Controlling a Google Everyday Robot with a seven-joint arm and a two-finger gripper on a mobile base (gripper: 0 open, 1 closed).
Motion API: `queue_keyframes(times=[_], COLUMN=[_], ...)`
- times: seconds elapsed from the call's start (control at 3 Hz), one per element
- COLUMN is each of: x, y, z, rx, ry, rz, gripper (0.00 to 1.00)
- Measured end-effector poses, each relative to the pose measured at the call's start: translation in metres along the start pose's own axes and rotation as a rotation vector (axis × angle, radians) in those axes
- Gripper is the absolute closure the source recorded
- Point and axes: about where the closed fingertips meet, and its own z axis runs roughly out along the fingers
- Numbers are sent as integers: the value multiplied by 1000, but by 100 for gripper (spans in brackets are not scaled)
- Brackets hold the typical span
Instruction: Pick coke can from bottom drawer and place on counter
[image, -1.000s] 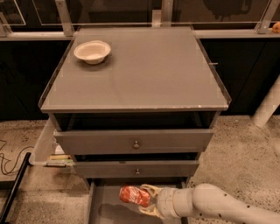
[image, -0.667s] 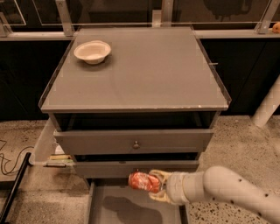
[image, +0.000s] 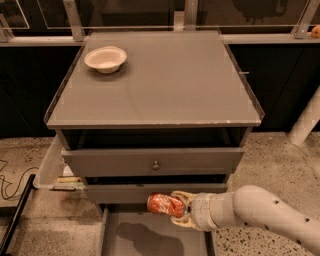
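Clasping can (image: 165, 205), apparently: gripper (image: 177, 208) over drawer (image: 125, 225)

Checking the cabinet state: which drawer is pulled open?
The bottom drawer: its floor shows beneath the gripper holding the coke can; the two upper drawers show only fronts.

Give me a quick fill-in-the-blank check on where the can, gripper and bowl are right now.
1. The gripper holds the coke can ____ the open bottom drawer.
2. The can is held lying on its ____, not upright.
3. The counter holds the white bowl but not yet the ____.
Missing words: above; side; can.
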Motion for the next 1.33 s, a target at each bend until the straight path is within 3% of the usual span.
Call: queue_keyframes(times=[0.33,0.67,1.0,1.33], x=[0,-15,-30,-48], y=[-3,-14,-29,-56], z=[-18,-67,-143,-221], rx=[33,103,196,255], ry=[9,-19,-27,-19], rz=[16,7,-31,-72], gripper=[100,100,100,100])
